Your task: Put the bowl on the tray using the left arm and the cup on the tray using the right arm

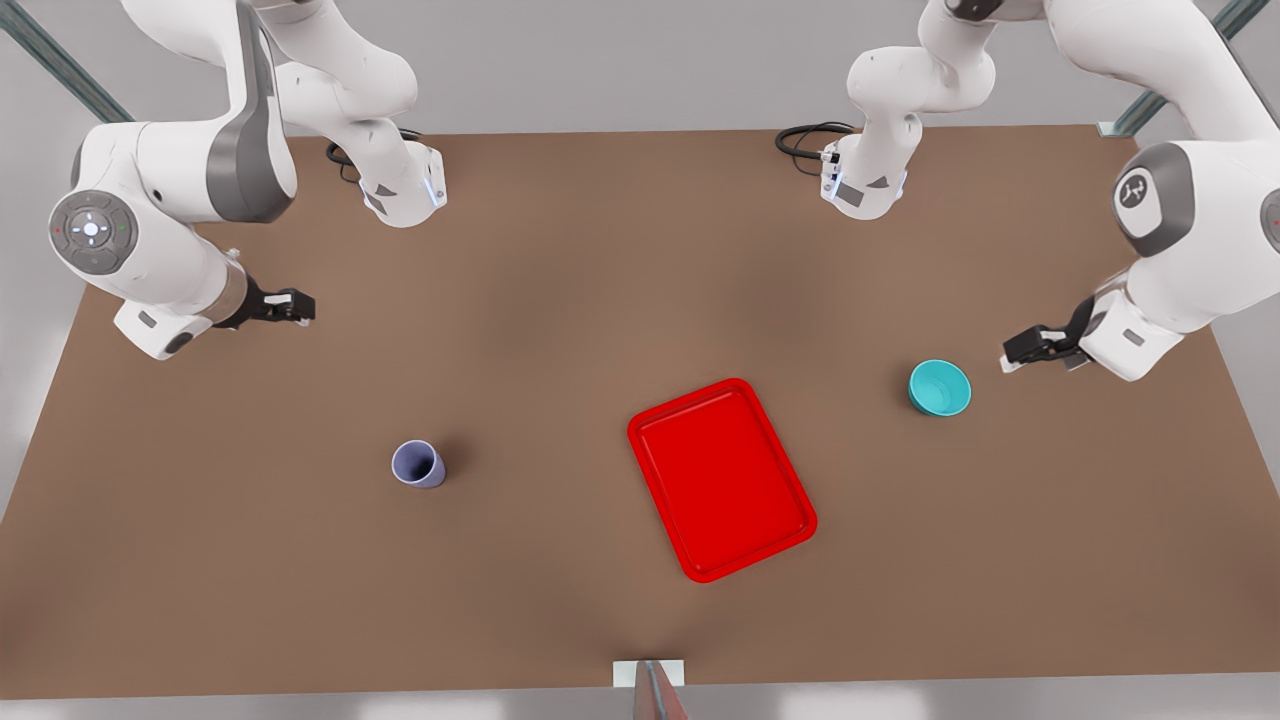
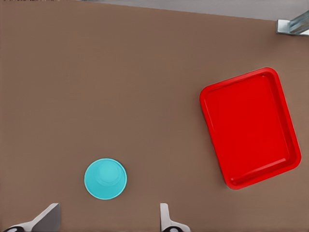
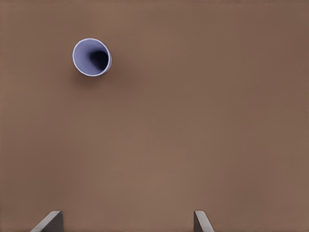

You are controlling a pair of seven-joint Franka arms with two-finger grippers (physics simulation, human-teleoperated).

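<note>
My left gripper (image 1: 1012,356) hovers spread wide and empty, just off the teal bowl (image 1: 940,388), smooth and low, at its 3 o'clock in the front view. My right gripper (image 1: 300,306) hangs parted, holding nothing, well apart from the tapered lavender cup (image 1: 418,465), which stands upright at 9 o'clock of the bare red tray (image 1: 722,478).

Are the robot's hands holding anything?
No. The left gripper is open beside the bowl; the right gripper is open, far from the cup.
</note>
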